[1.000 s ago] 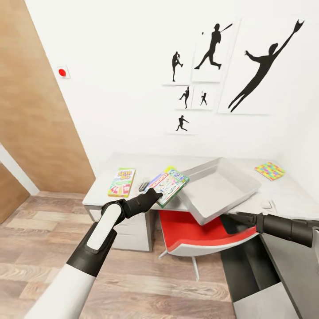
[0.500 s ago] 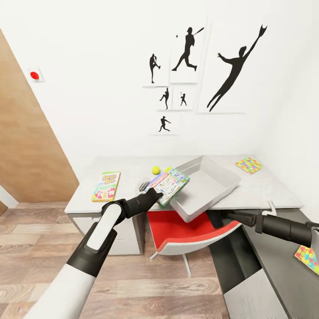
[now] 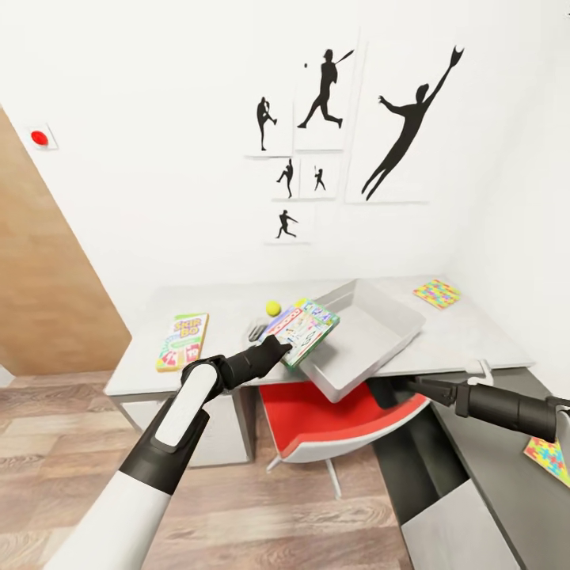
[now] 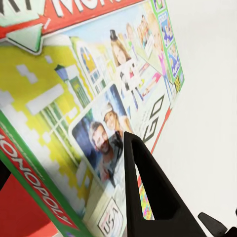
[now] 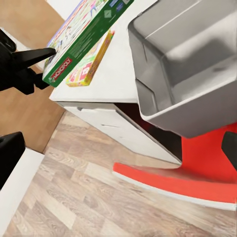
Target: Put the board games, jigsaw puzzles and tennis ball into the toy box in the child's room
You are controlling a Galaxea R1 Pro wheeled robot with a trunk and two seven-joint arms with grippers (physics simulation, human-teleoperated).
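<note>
One grey bench point(image 3: 237, 305) carries a tilted toy box point(image 3: 372, 336) overhanging its front edge above a red chair point(image 3: 332, 416). Left end effector point(image 3: 277, 345) is clamped on a Monopoly box point(image 3: 302, 328); right end effector point(image 3: 408, 385) has fingers apart. Tennis ball point(image 3: 273, 308) sits behind.

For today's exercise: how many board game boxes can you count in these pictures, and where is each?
3. The Skip-Bo box lies on the table's left part. The Monopoly box is in the left gripper. A yellow box lies beneath it. More may be hidden.

White wall point(image 3: 158, 158), silhouette pictures point(image 3: 396, 119), grey desk point(image 3: 467, 332), red chair point(image 3: 332, 419), wood floor point(image 3: 261, 514)
</note>
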